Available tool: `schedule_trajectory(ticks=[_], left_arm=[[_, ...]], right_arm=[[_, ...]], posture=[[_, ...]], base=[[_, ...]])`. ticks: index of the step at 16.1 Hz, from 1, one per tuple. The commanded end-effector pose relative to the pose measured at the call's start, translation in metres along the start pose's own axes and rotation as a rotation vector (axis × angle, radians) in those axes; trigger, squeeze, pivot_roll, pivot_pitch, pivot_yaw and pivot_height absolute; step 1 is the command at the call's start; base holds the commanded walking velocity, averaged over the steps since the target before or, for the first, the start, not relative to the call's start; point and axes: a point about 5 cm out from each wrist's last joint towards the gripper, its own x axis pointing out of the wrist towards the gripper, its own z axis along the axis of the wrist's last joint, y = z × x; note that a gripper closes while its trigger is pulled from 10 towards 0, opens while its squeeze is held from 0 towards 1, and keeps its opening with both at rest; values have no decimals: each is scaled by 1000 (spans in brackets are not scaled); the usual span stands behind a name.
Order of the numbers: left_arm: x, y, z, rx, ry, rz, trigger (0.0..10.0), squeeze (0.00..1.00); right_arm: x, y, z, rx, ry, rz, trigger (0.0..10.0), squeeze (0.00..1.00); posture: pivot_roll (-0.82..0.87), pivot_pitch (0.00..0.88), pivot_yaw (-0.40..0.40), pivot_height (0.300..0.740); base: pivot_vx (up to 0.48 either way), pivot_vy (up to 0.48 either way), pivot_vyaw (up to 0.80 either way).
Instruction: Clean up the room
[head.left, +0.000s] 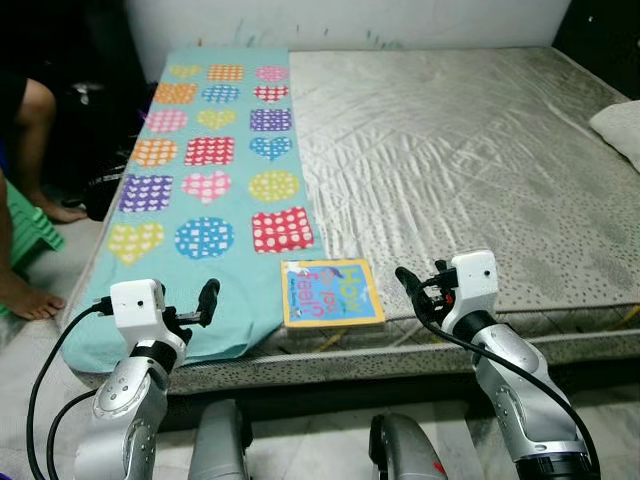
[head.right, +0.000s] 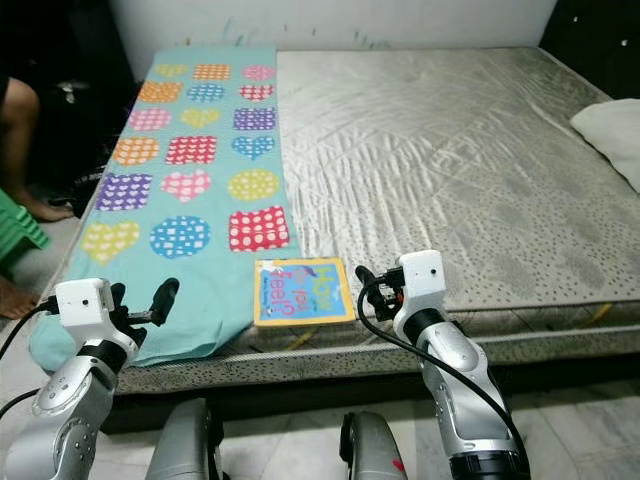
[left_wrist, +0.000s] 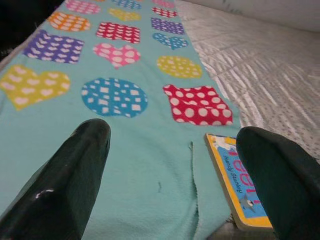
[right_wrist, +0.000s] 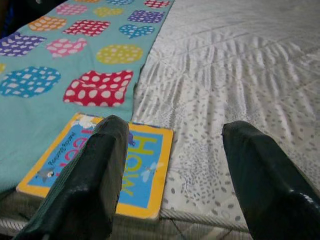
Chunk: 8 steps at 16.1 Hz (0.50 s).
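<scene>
The left tool hovers spread-fingered above the teal fleece blanket with bright spotted hearts and squares. Just right of it, at the grey quilted mattress's near edge, lies the yellow-bordered blue picture book — between both tools. The right tool, fingers apart, is nearest: approach low and pinch the book's overhanging edge — judging by its flatness.

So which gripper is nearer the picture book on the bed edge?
Right. The right gripper hovers open just off the picture book's right edge. The left gripper sits open farther off, over the teal blanket on the book's left.
</scene>
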Motion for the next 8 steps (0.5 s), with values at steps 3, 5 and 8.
schedule_trajectory(ticks=[3,5,8], left_arm=[[-2,-3,6,-19,-21,-25,10000,0],[-3,-4,7,-23,-25,-33,10000,0],[-2,-4,8,-22,-25,-40,10000,0]], right_arm=[[-4,-1,3,-6,1,4,10000,0],[-4,-1,2,-2,3,5,10000,0],[-3,1,2,4,6,10,10000,0]], posture=[[-133,96,-23,572],[-134,105,-20,572],[-132,108,-15,572]], base=[[0,0,0],[129,0,0],[339,0,0]])
